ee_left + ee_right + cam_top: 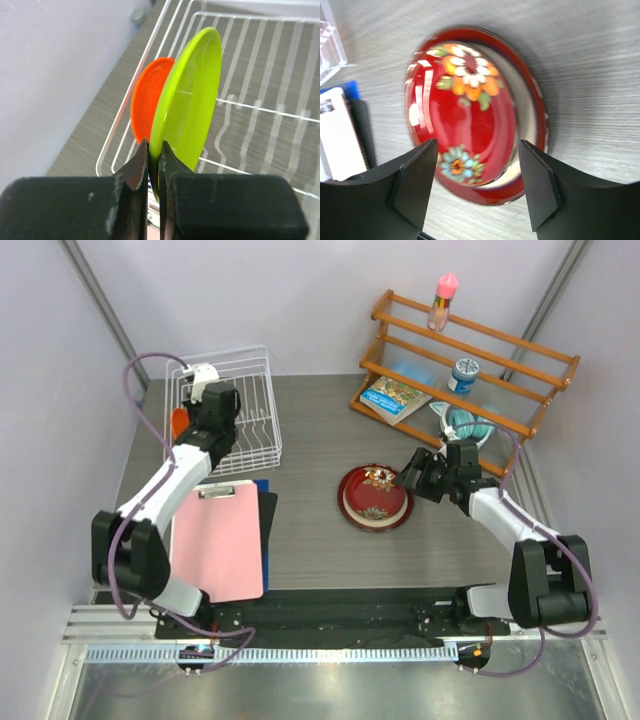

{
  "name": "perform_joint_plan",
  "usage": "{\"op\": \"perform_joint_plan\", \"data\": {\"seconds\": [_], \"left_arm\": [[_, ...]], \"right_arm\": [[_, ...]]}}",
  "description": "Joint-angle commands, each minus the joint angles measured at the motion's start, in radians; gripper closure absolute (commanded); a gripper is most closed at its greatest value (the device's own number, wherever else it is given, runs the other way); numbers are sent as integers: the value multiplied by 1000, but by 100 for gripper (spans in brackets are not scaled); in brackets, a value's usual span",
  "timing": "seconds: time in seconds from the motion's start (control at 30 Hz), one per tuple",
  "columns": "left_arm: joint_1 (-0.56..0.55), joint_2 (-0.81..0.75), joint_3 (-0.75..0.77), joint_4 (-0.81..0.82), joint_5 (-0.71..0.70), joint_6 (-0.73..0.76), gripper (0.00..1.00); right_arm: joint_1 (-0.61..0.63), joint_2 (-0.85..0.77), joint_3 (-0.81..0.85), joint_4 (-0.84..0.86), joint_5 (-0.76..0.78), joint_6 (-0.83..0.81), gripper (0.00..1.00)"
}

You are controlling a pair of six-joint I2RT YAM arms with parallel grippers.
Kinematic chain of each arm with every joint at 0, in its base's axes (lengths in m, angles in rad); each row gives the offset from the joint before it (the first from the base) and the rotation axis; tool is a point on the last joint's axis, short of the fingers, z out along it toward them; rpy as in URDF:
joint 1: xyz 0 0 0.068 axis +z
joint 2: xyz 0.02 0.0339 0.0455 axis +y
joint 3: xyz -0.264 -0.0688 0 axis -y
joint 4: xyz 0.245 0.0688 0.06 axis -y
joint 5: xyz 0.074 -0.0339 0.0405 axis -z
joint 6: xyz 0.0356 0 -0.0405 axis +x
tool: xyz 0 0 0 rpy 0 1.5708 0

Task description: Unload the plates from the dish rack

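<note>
Left gripper (154, 157) pinches the green plate (192, 95) upright in the rack (270, 110); right gripper (477, 150) spreads wide over the red plate (465, 115), seemingly clear of it.

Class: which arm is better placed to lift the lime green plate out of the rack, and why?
Left. The left gripper is shut on the rim of the lime green plate in the dish rack; the right gripper hangs open over the red floral plate, away from the rack.
</note>
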State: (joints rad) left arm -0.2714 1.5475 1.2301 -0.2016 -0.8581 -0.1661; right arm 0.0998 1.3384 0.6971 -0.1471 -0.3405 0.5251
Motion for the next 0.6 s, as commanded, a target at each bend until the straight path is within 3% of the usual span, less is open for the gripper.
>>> {"op": "perform_joint_plan", "data": {"seconds": [0.0,0.13,0.23,0.27,0.37,0.57], "left_arm": [[-25,-162,51,-119,155,-110,100],[-64,-279,-9,-156,336,-217,100],[-65,-351,-66,-167,548,-332,100],[-66,-368,-84,-153,677,-393,100],[-92,-389,-208,-77,845,-527,100],[-227,-394,-368,97,900,-662,100]], "right_arm": [[5,-131,16,12,-40,-13,28],[17,-212,2,56,-101,22,28],[44,-255,-7,116,-149,71,28],[57,-263,-7,129,-169,84,28],[126,-260,-5,199,-187,139,29],[267,-200,4,326,-157,214,30]]}}
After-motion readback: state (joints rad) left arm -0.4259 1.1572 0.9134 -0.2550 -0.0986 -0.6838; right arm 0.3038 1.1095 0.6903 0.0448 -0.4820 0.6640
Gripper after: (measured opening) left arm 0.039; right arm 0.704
